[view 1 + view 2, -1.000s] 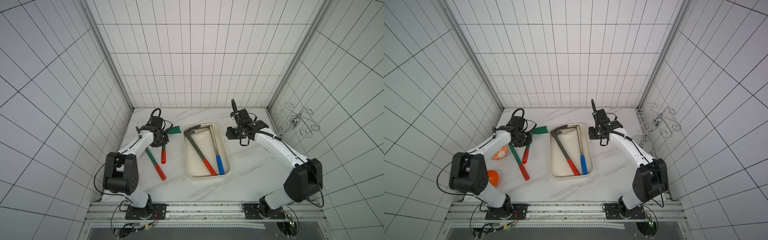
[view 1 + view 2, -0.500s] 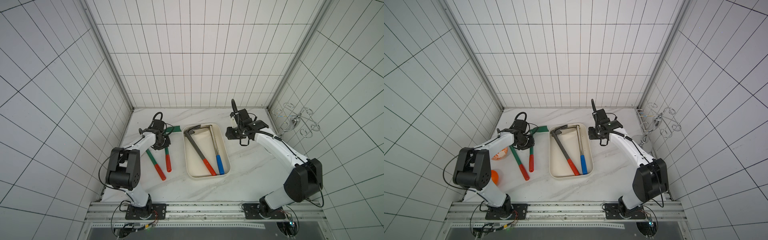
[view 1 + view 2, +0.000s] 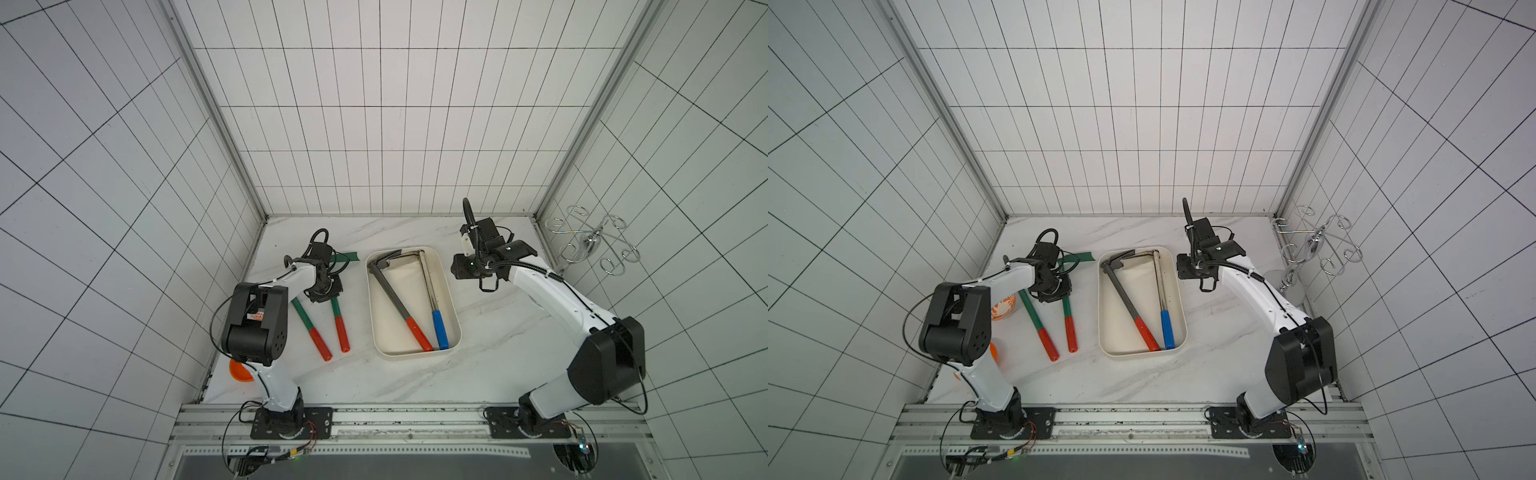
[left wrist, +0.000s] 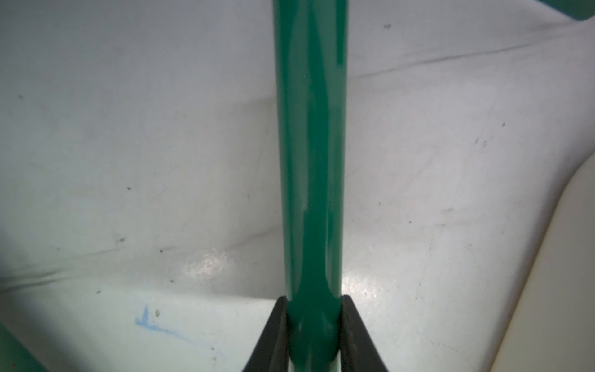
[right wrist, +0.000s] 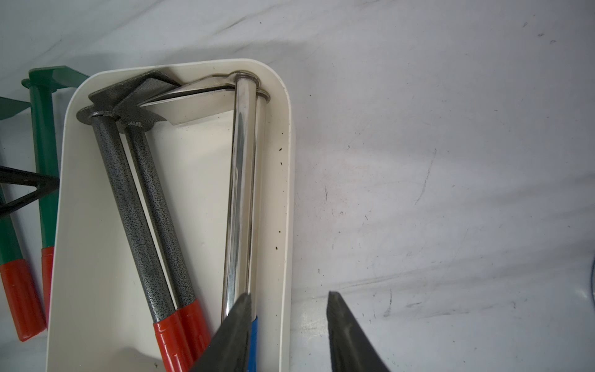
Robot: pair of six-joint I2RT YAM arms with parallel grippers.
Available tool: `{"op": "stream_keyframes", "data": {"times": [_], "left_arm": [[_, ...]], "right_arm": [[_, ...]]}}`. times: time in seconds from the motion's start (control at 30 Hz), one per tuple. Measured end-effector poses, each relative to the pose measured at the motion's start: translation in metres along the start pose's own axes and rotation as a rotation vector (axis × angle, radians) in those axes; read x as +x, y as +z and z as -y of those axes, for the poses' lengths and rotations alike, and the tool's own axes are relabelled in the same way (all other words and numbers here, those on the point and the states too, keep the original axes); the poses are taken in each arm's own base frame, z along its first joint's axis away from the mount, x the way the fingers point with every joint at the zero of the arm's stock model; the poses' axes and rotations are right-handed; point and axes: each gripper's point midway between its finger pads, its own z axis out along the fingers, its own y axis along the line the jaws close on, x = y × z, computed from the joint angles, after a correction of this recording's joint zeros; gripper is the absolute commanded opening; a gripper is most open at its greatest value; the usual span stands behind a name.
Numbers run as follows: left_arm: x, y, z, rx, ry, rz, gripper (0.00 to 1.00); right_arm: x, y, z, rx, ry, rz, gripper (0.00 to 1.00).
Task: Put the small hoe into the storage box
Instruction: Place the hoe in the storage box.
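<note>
Grasp made, transfer left: the left gripper (image 3: 326, 287) is clamped on the small hoe (image 3: 340, 332) (green shaft, red grip), left of the storage box (image 3: 413, 291). The right gripper (image 5: 288, 294) is apart and empty.

1. The shallow cream-white plastic storage box (image 3: 411, 286) sits mid-way across the white marble-patterned table (image 3: 498, 353), its long sides running front to back.
2. In the box, the grey speckled metal tools with red grips (image 3: 397, 299) slant from its back-left corner to its front right. The chrome-shafted, blue-gripped tool (image 3: 439, 332) lies along its right wall.
3. Just left of the box, apart from it, is the green-shafted, red-gripped small hoe (image 3: 338, 324). A second green-shafted hoe (image 3: 307, 322) is further left.
4. Well left of the box is the round orange-patterned plate (image 3: 1004, 307), with the orange bowl (image 3: 241, 372) nearer the front.
5. Well right of the box, level with its back end, stands the chrome wire stand (image 3: 594, 239).
</note>
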Motion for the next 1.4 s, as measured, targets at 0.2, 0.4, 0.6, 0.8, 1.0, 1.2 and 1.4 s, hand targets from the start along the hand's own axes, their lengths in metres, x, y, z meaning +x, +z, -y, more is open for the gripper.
{"op": "stream_keyframes", "data": {"times": [0.2,0.4,0.6,0.8,1.0,1.2,1.4], "left_arm": [[-0.022,0.003,0.001,-0.048,0.005,0.024,0.33],[-0.045,0.001,0.003,-0.083,0.014,0.056,0.49],[-0.058,0.0,0.001,-0.11,0.009,0.066,0.49],[-0.069,0.019,-0.001,-0.13,0.005,0.038,0.48],[-0.074,0.024,-0.001,-0.137,0.011,0.033,0.38],[-0.073,0.024,-0.001,-0.135,0.017,0.031,0.25],[-0.074,0.024,-0.002,-0.133,0.02,0.031,0.13]], "right_arm": [[0.0,0.0,0.0,0.0,0.0,0.0,0.4],[0.0,0.0,0.0,0.001,-0.001,-0.001,0.4],[-0.001,0.0,0.004,0.006,0.007,0.0,0.4],[-0.001,0.0,0.005,0.008,0.009,-0.001,0.4],[0.0,0.0,0.005,0.008,0.006,-0.002,0.4],[0.0,0.0,0.006,0.009,0.006,-0.005,0.4],[0.0,-0.001,0.005,0.008,0.006,-0.005,0.4]]}}
